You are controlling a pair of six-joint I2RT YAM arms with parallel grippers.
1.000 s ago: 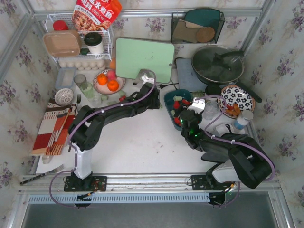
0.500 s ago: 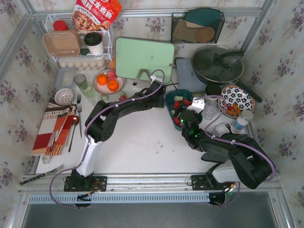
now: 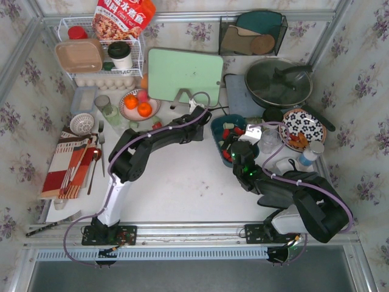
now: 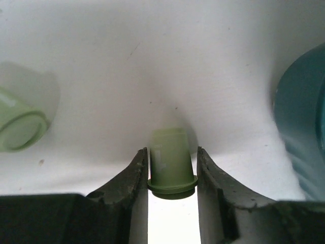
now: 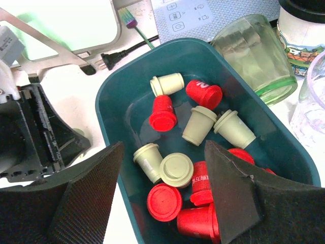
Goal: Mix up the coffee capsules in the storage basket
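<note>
The dark teal storage basket [image 3: 213, 129] sits right of centre and holds several red and mint green coffee capsules [image 3: 229, 132]. The right wrist view shows its wall [image 5: 117, 101], a red capsule [image 5: 163, 113] and a green capsule [image 5: 200, 125] inside. My right gripper [image 5: 163, 152] is open and empty, just above the basket's near end [image 3: 234, 149]. My left gripper [image 3: 202, 115] is low on the table just left of the basket. Its jaws are shut on a mint green capsule [image 4: 171, 162] lying on the white surface. A second green capsule [image 4: 18, 127] lies to its left.
A green cutting board [image 3: 184, 76] leans behind the left gripper. A bowl of oranges [image 3: 138, 104] is at the left. Clear glasses [image 3: 269, 141], a floral plate [image 3: 302, 126] and a lidded pan [image 3: 278, 82] crowd the right. A white wire rack [image 3: 100, 58] stands at the back left.
My left arm swung right towards the basket, then moved down towards the table. The right arm and the basket have not moved.
</note>
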